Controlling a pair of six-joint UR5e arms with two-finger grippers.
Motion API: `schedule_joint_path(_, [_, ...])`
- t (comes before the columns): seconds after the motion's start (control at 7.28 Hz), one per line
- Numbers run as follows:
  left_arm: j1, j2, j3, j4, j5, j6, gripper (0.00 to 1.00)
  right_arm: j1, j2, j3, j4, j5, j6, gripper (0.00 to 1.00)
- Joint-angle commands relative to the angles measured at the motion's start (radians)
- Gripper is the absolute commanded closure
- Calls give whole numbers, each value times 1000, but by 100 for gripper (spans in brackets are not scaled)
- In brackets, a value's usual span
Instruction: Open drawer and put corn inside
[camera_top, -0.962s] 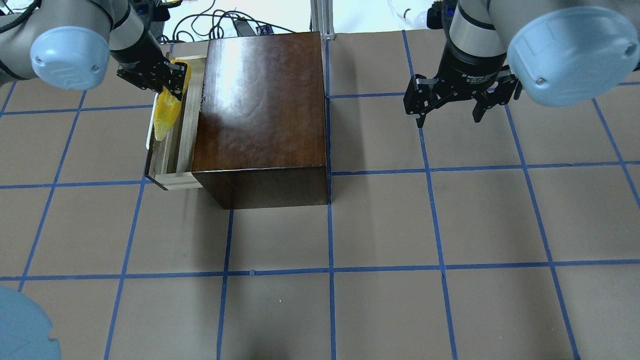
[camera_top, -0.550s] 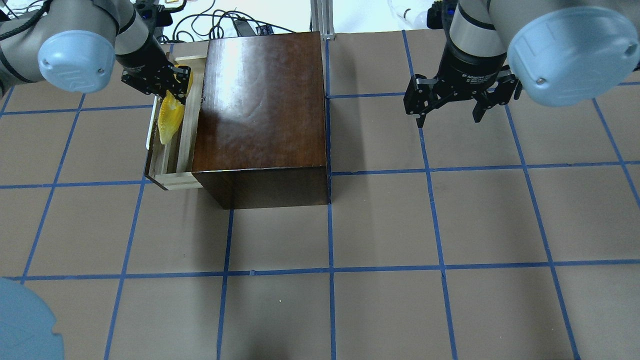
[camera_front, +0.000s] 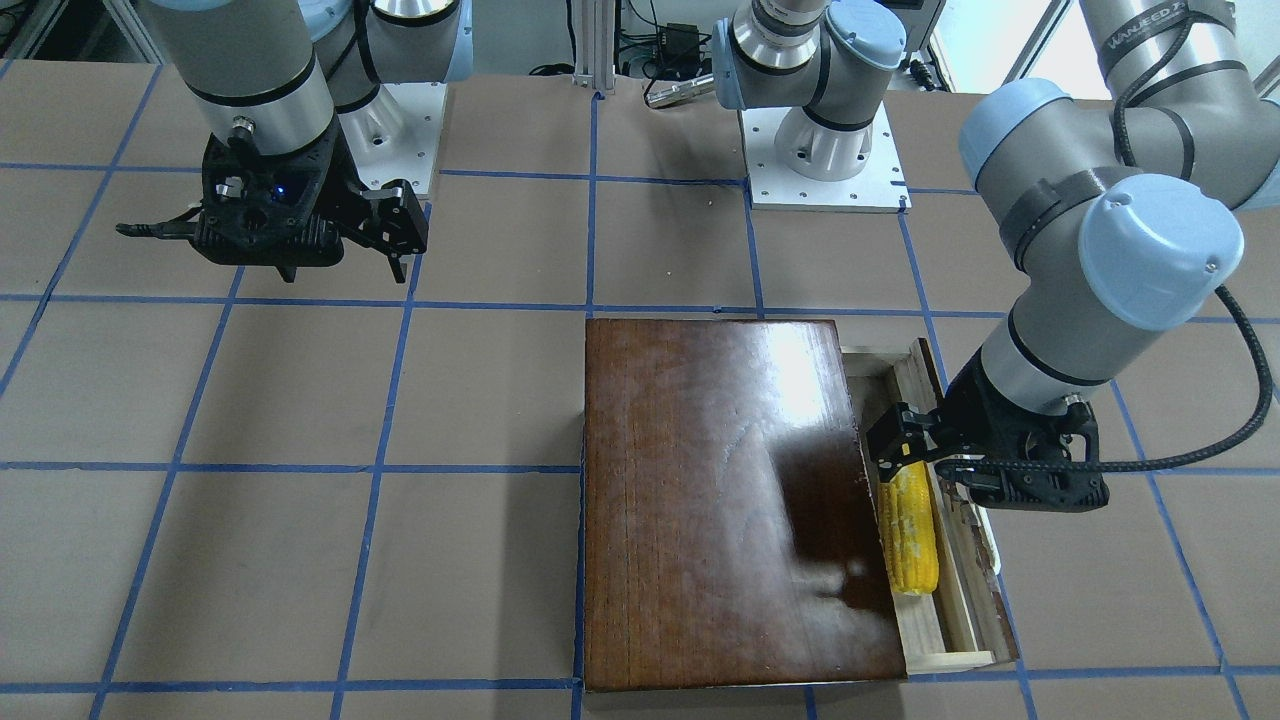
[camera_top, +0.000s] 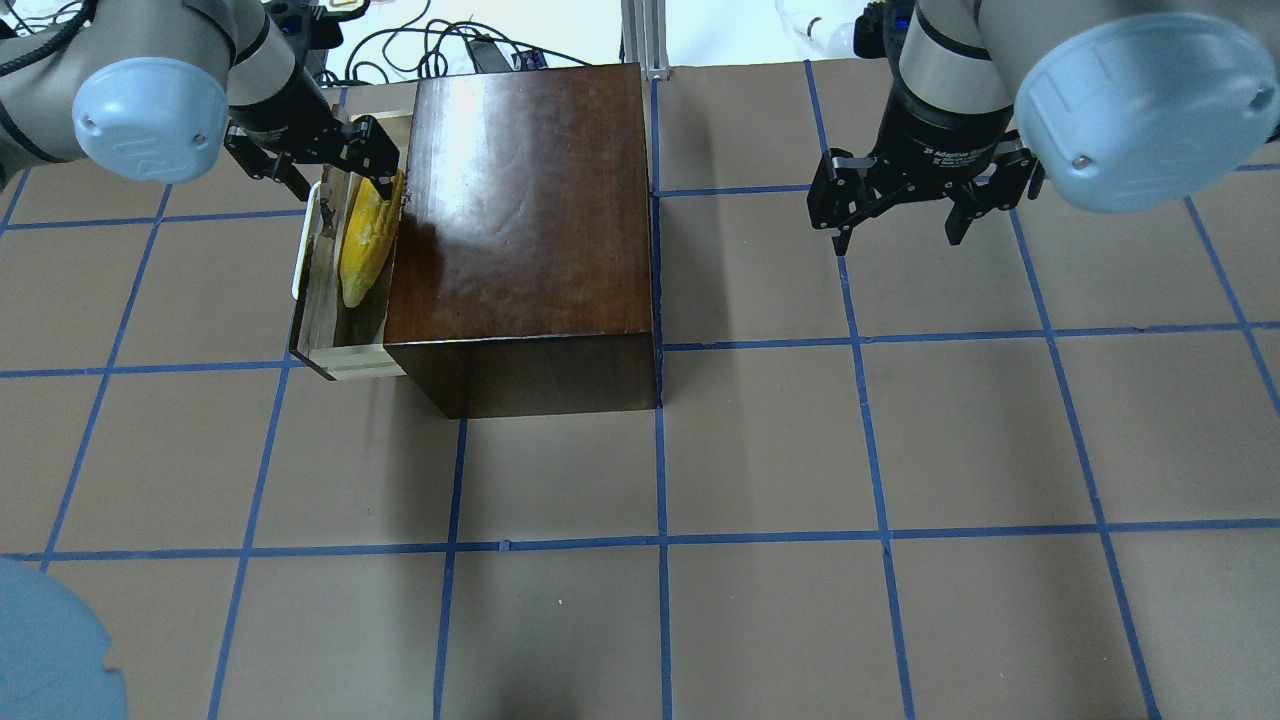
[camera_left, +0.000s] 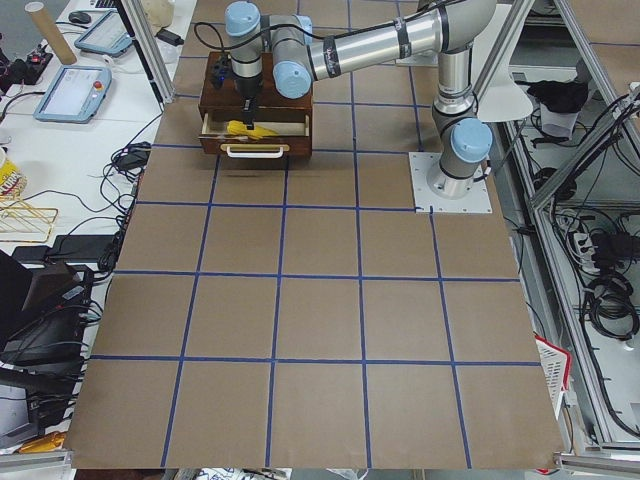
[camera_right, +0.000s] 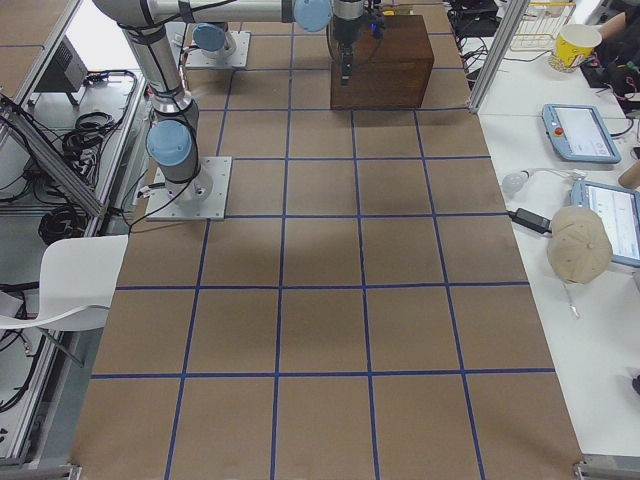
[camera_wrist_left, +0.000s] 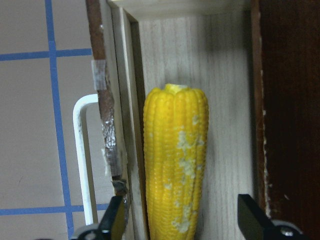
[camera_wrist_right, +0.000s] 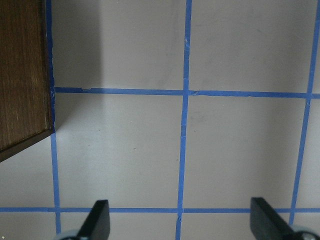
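Observation:
The yellow corn (camera_top: 362, 235) lies lengthwise in the pulled-out drawer (camera_top: 348, 362), close to the dark-brown box (camera_top: 520, 220). It also shows in the front view (camera_front: 908, 530) and the left wrist view (camera_wrist_left: 175, 165). My left gripper (camera_top: 335, 170) is open just above the corn's far end, with a fingertip (camera_wrist_left: 115, 220) on each side and a gap to the cob. The drawer's white handle (camera_wrist_left: 82, 160) is on the outer side. My right gripper (camera_top: 897, 235) is open and empty, held above the table right of the box.
The box stands at the table's far left in the overhead view. The right wrist view shows one box corner (camera_wrist_right: 22, 75) and brown table with blue tape lines. Cables and an aluminium post (camera_top: 640, 30) lie beyond the far edge.
My left gripper opened and released the tilted corn into the drawer. The corn now lies flat in the drawer beside the box. The right arm has not moved.

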Motion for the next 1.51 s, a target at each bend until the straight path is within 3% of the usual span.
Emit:
schedule_joint_path(0.0, [-7,30,4,-11,-1,0,0,0,0,0,0,0,0,0])
schedule_joint_path(0.27, [-36,69,6,-15,7,0,0,1,0,0,0,0,0,0])
schedule_joint_path(0.55, [-126,141,36,-115,109,-5,0,0,0,0,0,0,0,0])
schedule_joint_path(1.1, [-145,290,38,-232,84,-98,0,0,0,0,0,0,0,0])
schedule_joint_path(1.37, [-109,307,23,-286,31,-91,0,0,0,0,0,0,0,0])
